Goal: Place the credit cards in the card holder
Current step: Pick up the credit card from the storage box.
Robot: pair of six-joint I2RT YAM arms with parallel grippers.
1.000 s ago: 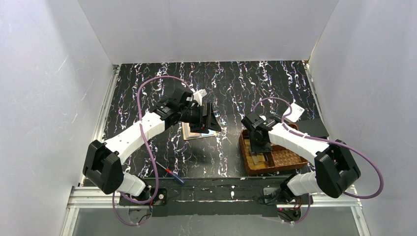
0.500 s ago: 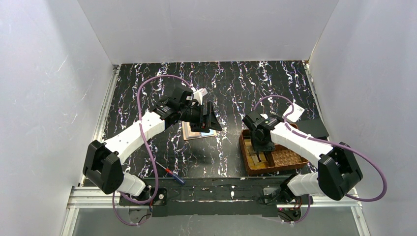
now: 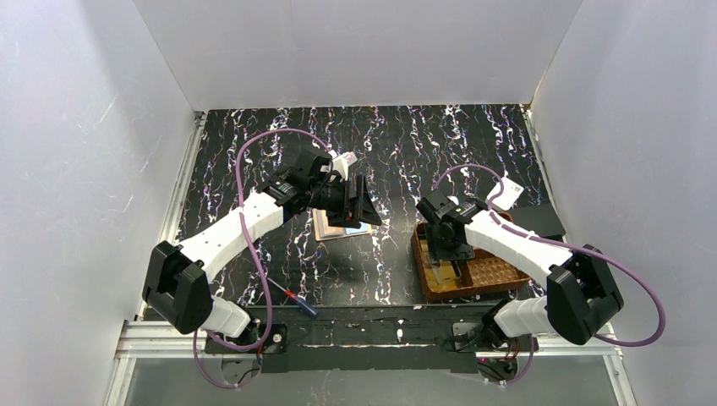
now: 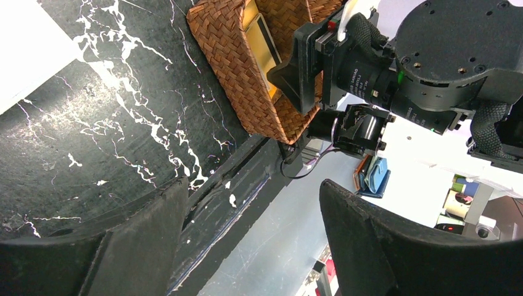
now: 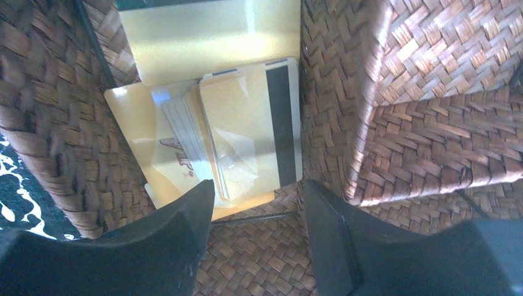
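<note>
Overhead view of a black, white-veined table [image 3: 397,144] with two white robot arms reaching in from the near edge. The right gripper [image 3: 448,252] points down into the left compartment of a brown woven basket tray [image 3: 490,275] on the right side of the table. The right wrist camera looks straight into that compartment: a loose stack of gold credit cards [image 5: 234,139] lies flat on its floor, one of them with a dark stripe along one side. The right gripper [image 5: 256,191] hangs just over the near end of the stack with its two black fingers spread apart and nothing between them; contact with the cards cannot be judged. Near the table's middle, the left gripper [image 3: 359,207] sits over a pale card [image 3: 325,227] that lies on the table and shows a blue edge. In the left wrist view the left gripper [image 4: 253,191] has its fingers wide apart and empty, looking across the tabletop to the basket. A flat matte black piece, apparently the card holder [image 3: 545,218], lies beyond the basket by the right wall. A screwdriver [image 3: 296,298] lies near the front edge.
</note>
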